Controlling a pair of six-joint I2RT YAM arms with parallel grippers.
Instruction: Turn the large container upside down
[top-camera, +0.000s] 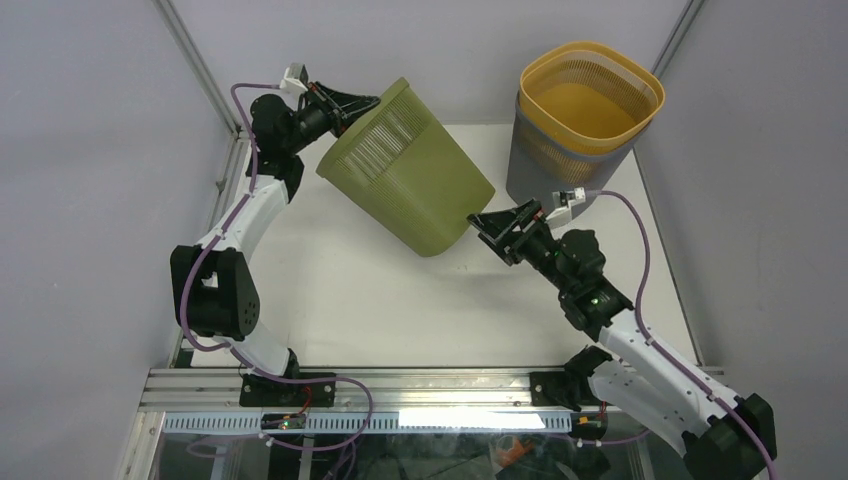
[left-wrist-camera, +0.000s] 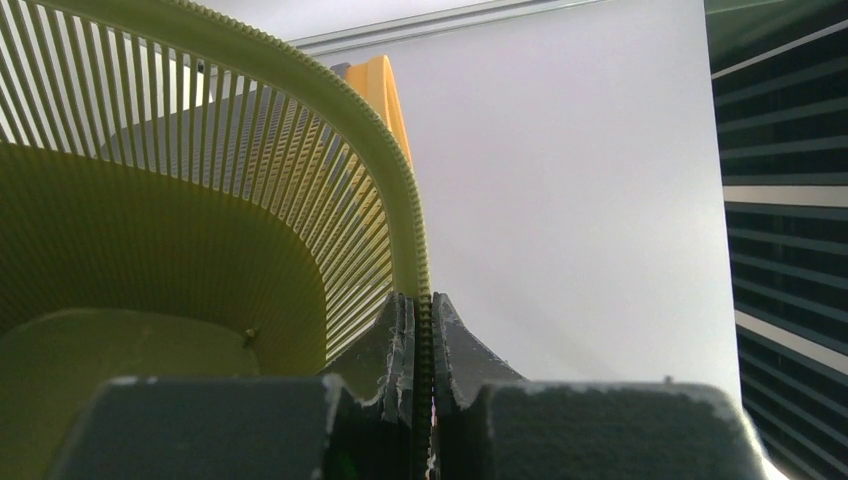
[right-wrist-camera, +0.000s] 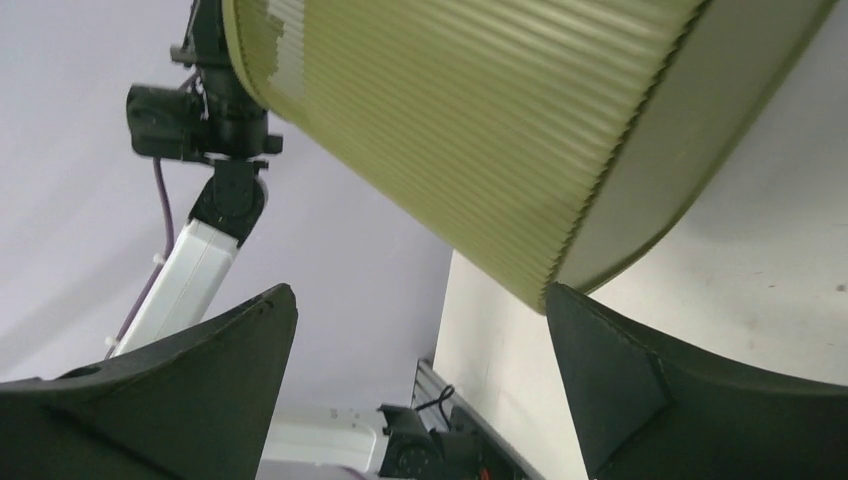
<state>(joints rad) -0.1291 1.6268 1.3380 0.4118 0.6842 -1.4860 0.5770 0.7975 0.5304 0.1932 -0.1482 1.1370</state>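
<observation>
Large container: the olive-green ribbed large container (top-camera: 410, 170) (left-wrist-camera: 150, 250) (right-wrist-camera: 480, 120) is over the far-left part of the tabletop (top-camera: 350, 300) (right-wrist-camera: 760, 280). It is tipped well over on a slant.
Container mouth: the open end is raised and faces the far-left corner.
Container base: the closed bottom points down toward the middle of the tabletop. Whether its lowest edge touches the surface cannot be told.
Left hand: the left hand (top-camera: 372, 100) (left-wrist-camera: 422, 300) is pressed together on the container's toothed rim. The thin rim wall is pinched between the two fingers at the upper far-left side of the mouth.
Right hand: the right hand (top-camera: 483, 228) (right-wrist-camera: 420, 295) is spread wide and holds nothing. It sits just beside the container's base, on the side toward the right edge. In the right wrist view one finger (right-wrist-camera: 620, 380) lies right at the lower base edge; contact cannot be made out.
Other items: a yellow basket (top-camera: 590, 100) (left-wrist-camera: 385, 90) is nested in a grey bin (top-camera: 540, 165). Both stand upright at the far-right corner, apart from the large container.
</observation>
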